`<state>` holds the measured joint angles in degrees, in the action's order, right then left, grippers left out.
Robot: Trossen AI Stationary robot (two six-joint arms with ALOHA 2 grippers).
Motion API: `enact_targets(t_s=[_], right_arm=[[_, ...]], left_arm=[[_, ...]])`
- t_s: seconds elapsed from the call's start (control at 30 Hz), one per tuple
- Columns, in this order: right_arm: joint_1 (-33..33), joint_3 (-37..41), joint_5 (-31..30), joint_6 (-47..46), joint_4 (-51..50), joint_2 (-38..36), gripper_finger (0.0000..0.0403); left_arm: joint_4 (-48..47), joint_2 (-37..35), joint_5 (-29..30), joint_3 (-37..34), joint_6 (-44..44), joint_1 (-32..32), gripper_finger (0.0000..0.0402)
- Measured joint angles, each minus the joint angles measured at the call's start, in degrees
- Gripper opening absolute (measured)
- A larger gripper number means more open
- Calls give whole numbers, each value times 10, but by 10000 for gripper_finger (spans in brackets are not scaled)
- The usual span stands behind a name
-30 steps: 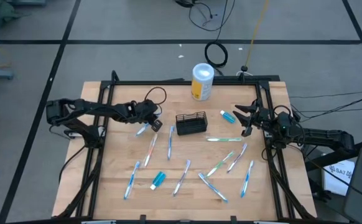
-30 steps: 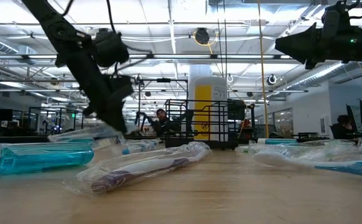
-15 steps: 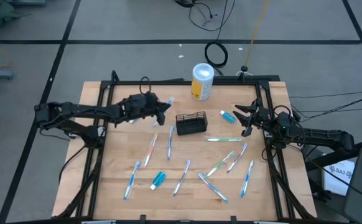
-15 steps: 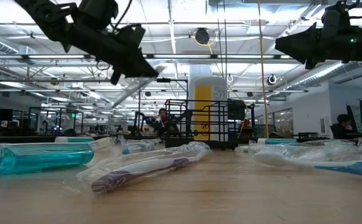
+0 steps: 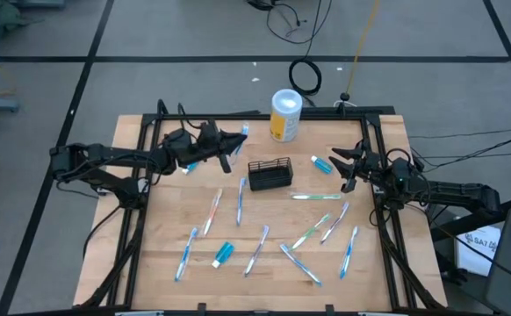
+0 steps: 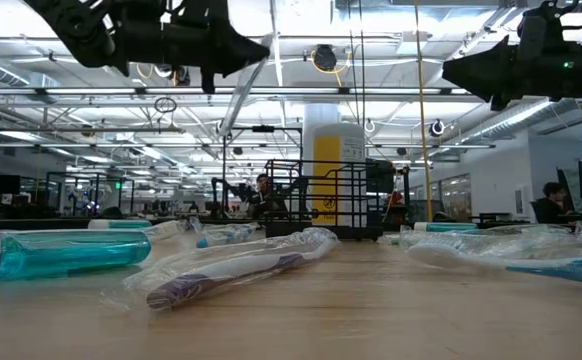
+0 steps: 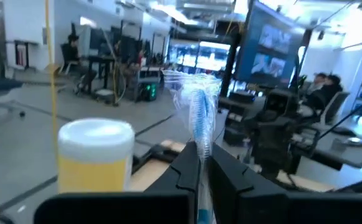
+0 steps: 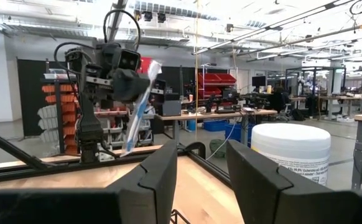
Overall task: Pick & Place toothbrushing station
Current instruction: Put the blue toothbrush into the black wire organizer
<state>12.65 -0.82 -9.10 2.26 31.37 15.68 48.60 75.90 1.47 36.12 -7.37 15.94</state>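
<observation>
Currently, the left gripper point(image 5: 229, 143) is raised above the table's far left area, its fingers closed on a wrapped toothbrush point(image 7: 198, 112) whose head projects past the fingertips. The right gripper point(image 5: 343, 167) hangs over the right edge, fingers spread apart, holding nothing.

The toothbrushing station point(image 5: 269, 174), a black wire-mesh basket, stands at table centre; no contents are visible inside it. A white-and-yellow canister point(image 5: 285, 115) stands behind it at the far edge, apart from the basket. A blue tube point(image 5: 321, 163) lies between the basket and the right gripper. Several wrapped toothbrushes point(image 5: 240, 199) lie scattered across the near half, with a second blue tube point(image 5: 223, 254) among them.
</observation>
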Motion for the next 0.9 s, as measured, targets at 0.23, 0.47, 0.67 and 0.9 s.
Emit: enact_targets(t_s=[0.23, 0.47, 0.67, 0.9], right_arm=[[0, 0, -1, 0, 2, 0, 130], [0, 0, -1, 1, 6, 0, 130], [0, 0, -2, 6, 10, 0, 130], [0, 0, -2, 6, 11, 0, 130]], left_arm=[[58, 0, 0, 0, 13, -1, 13], [83, 10, 3, 0, 49, -24, 7], [207, 84, 8, 1, 63, -38, 5], [355, 187, 20, 1, 62, -31, 5]])
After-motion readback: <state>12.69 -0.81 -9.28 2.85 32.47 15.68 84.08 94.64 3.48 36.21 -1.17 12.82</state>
